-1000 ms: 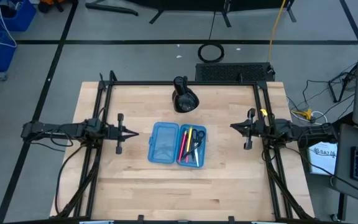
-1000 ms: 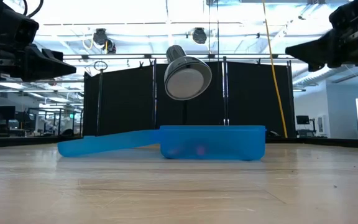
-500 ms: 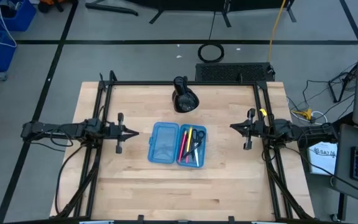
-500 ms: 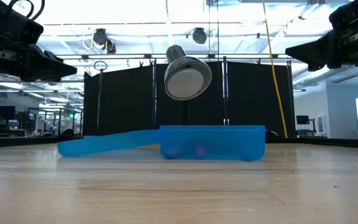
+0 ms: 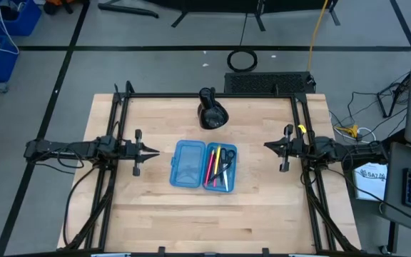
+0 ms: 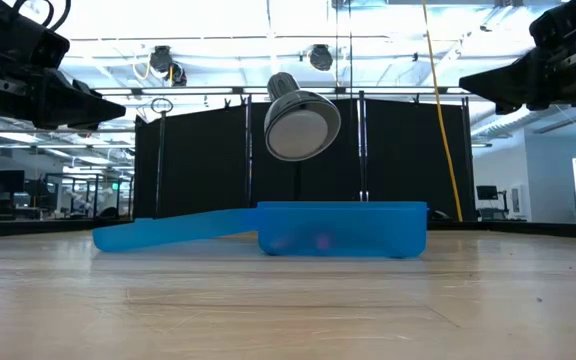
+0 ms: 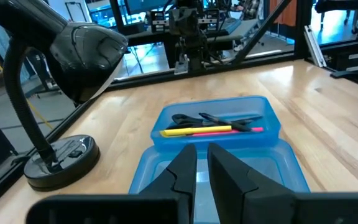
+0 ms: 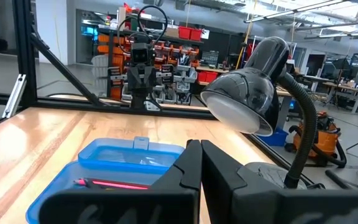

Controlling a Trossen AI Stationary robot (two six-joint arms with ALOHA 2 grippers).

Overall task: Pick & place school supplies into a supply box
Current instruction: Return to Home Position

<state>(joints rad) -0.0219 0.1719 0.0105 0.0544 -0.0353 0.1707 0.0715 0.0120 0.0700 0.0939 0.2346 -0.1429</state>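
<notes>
1. While both arms are hanging raised at their own sides of the desk [image 5: 155, 214], I am seeing the supply box [image 5: 188, 165] lying open in the middle, well apart from both.
2. The pens [image 7: 211, 130] and the scissors [image 7: 194, 117] are lying inside the half toward the right arm. The lid half is lying flat toward the left arm.
3. The left gripper [image 5: 154, 151] is showing its fingers almost together, with only a thin slit between them. The right gripper [image 5: 267, 145] is pressing its fingers together. Neither is holding anything.
4. I am judging the box as light, thin plastic that is likely sliding easily on the wood. To close it, I am thinking to take the lid at its free long edge, gently, because the hinge is looking weak.
5. The black lamp [image 5: 211, 114] is standing behind the box, near but apart.
</notes>
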